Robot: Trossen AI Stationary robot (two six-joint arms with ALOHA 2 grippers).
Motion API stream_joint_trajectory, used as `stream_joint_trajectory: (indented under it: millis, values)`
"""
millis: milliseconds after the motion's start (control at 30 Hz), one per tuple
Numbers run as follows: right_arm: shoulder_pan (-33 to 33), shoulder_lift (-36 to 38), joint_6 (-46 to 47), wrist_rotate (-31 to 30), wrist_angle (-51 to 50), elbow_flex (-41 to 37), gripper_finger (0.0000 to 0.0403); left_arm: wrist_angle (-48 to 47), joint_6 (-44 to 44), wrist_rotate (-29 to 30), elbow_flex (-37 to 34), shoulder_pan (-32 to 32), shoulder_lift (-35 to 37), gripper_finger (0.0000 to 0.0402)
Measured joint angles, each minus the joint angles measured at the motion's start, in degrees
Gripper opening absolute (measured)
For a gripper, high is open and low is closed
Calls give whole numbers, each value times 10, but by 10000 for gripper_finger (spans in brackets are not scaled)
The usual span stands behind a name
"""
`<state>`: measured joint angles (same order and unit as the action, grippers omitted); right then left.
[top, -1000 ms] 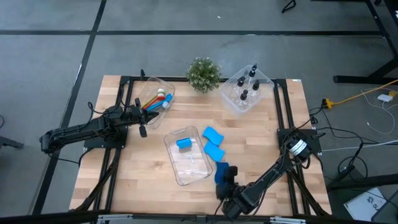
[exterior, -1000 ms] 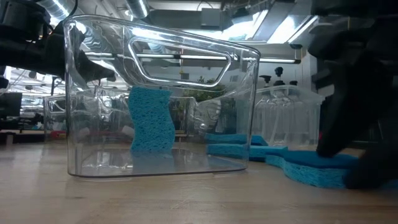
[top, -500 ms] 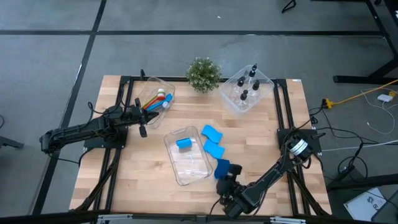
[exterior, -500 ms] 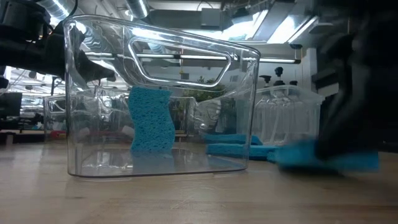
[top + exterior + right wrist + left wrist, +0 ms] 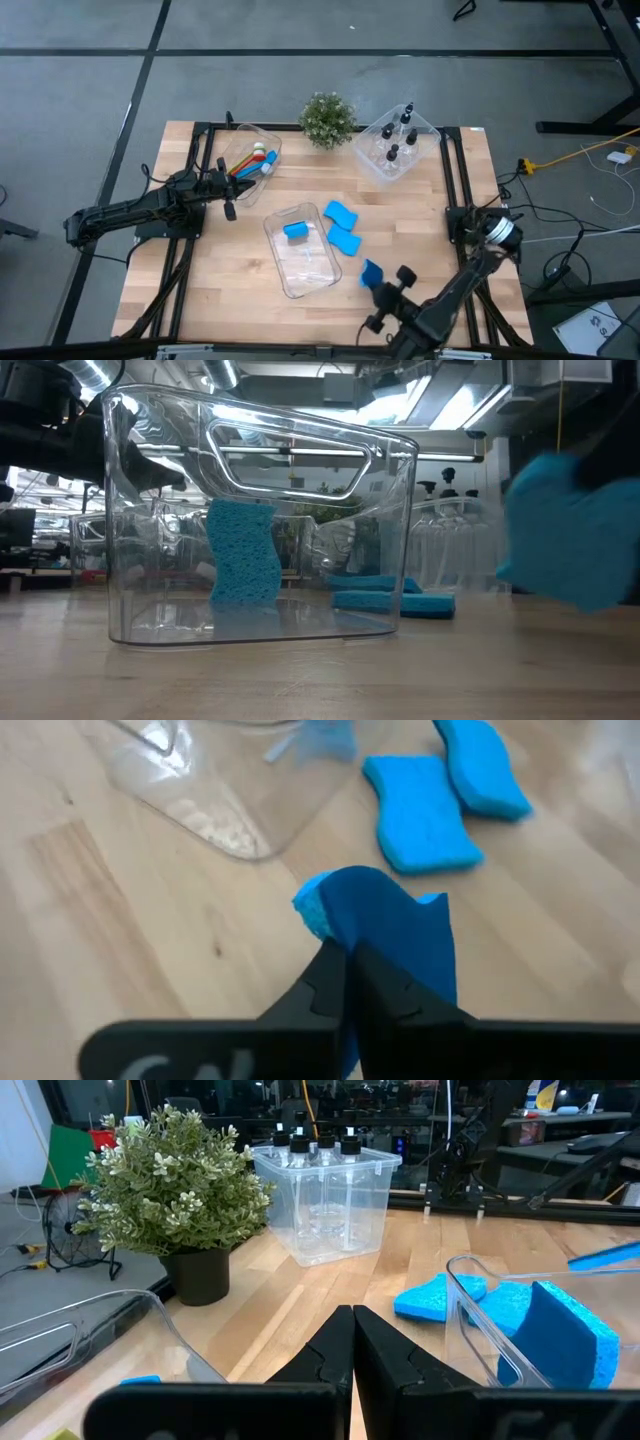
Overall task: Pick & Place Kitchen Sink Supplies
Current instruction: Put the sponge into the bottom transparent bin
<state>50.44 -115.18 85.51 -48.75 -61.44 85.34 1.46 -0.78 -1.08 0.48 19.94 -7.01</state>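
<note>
At the worktop's (image 5: 230,290) left side the left gripper (image 5: 229,194) waits just beside the bin of brushes (image 5: 252,160). Its jaws are pressed fully together with nothing between them, which suits an arm parked out of the way. The long-handled brushes lie together in that clear bin at the rear left, apparently already sorted there.

Next comes the small potted plant (image 5: 327,118) at the back edge, which is only decoration and stands apart from the work. Ahead of it, in the middle of the worktop, sits the empty-looking clear bin (image 5: 301,251) with one blue sponge (image 5: 295,231) standing on edge inside, so this seems to be the sponges' destination. Two more sponges (image 5: 343,229) lie flat on the wood just beside its right wall, touching or nearly touching each other and waiting to be collected.

At the rear right, the bottle bin (image 5: 397,146) keeps the black-capped bottles upright together.

Nearest the front right, the right gripper (image 5: 384,290) has its jaws pinched tight on a fourth blue sponge (image 5: 371,272), squeezing the soft piece so it folds. The low view suggests it hangs clear of the wood, though it is blurred there. Lifted so, it can probably pass over the bin's wall.
</note>
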Motion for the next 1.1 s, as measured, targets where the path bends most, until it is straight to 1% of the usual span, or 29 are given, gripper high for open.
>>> stream_joint_trajectory:
  millis: [100, 267, 367, 500, 567, 633, 767, 867, 933, 1100]
  values:
    - [8, 41, 56, 42, -30, 0, 6, 0, 0, 0, 0, 0, 0, 2]
    - [21, 115, 84, 63, -19, 1, 6, 0, 0, 0, 0, 0, 0, 2]
    - [26, 141, 85, 63, 4, 2, 6, 0, 0, 0, 0, 0, 0, 2]
    - [27, 149, 56, 67, 48, 1, 6, 0, 0, 0, 0, 0, 0, 2]
    - [27, 149, 51, 76, 82, -15, 5, 0, 0, 0, 0, 0, 0, 2]
    - [27, 149, 52, 98, 129, -46, 5, 0, 0, 0, 0, 0, 0, 2]
    - [24, 149, 40, 134, 292, -123, 5, 0, 0, 0, 0, 0, 0, 2]
    - [18, 149, 22, 163, 379, -158, 5, 0, 0, 0, 0, 0, 0, 2]
    - [12, 149, 18, 177, 400, -164, 5, 0, 0, 0, 0, 0, 0, 2]
    - [-8, 149, 14, 236, 404, -154, 5, 0, 0, 0, 0, 0, 0, 2]
